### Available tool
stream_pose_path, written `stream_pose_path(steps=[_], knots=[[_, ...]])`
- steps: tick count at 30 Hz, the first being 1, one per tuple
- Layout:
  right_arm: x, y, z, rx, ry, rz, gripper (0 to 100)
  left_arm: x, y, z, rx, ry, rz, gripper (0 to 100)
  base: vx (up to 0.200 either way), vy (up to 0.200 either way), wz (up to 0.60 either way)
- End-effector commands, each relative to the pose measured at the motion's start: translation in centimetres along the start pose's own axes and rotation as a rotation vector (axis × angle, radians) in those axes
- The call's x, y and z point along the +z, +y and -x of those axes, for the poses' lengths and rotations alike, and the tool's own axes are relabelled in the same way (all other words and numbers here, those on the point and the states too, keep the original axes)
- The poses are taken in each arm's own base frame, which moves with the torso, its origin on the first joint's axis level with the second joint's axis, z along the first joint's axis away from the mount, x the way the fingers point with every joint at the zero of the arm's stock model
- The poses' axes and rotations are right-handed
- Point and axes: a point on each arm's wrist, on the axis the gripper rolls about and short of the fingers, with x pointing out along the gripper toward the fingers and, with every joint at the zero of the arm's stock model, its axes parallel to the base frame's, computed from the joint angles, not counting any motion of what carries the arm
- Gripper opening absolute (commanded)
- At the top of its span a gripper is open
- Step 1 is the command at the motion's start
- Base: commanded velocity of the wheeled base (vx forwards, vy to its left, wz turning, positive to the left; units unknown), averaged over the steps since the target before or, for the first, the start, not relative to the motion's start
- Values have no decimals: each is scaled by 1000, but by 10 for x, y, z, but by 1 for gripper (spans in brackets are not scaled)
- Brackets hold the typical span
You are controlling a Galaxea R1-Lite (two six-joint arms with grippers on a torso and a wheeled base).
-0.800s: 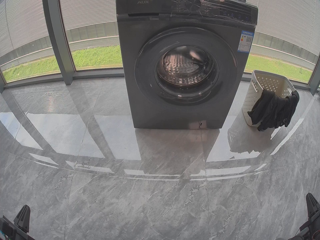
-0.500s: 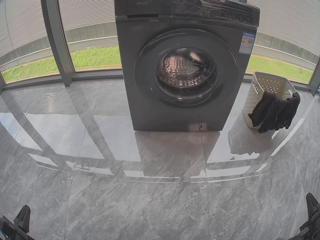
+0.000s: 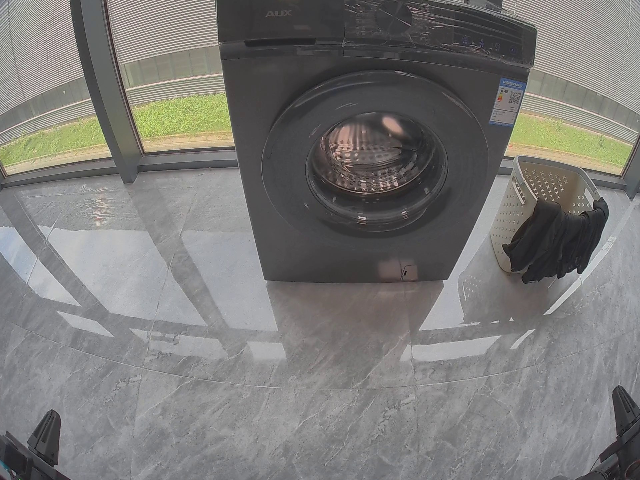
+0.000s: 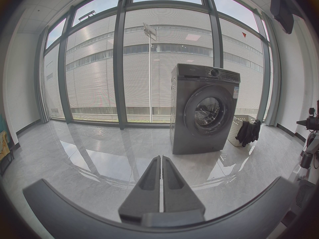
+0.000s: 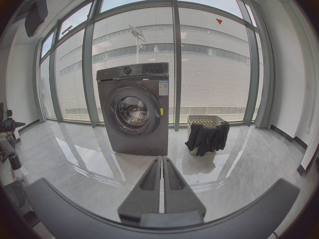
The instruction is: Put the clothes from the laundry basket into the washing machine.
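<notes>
- As the washing machine (image 3: pixel 373 148) faces the robot, laundry basket (image 3: pixel 510 218) sits on the floor (image 3: pixel 267 381) just right of it.
- Dark clothes (image 3: pixel 557 238) drape over its near rim, long axis vertical.
- Left claw (image 4: pixel 161 157) and right claw (image 5: pixel 162 157): fingers together, empty.

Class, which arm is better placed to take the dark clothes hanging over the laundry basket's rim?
Right, probably: the laundry basket and clothes stand right of the washing machine, on the side of the right gripper. The left gripper would reach across.

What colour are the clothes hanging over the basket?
The clothes are black; right wrist view.
</notes>
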Motion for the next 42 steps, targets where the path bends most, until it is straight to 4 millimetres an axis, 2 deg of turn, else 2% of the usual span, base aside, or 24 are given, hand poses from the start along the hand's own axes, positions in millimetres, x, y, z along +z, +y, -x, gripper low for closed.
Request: stream_pose_path(steps=[1,7,25,34,42], knots=[[-5,0,0,1,-1,1,0,-5,0,0,0,0,0,0,0,0,0],[-5,0,0,1,-1,1,0,-5,0,0,0,0,0,0,0,0,0],[-5,0,0,1,-1,1,0,-5,0,0,0,0,-4,0,0,-200,0],[-5,0,0,-1,-1,1,0,-5,0,0,-1,0,-4,0,0,0,0],[-5,0,0,-1,-1,1,0,-5,0,0,0,0,-2,0,200,0,0]])
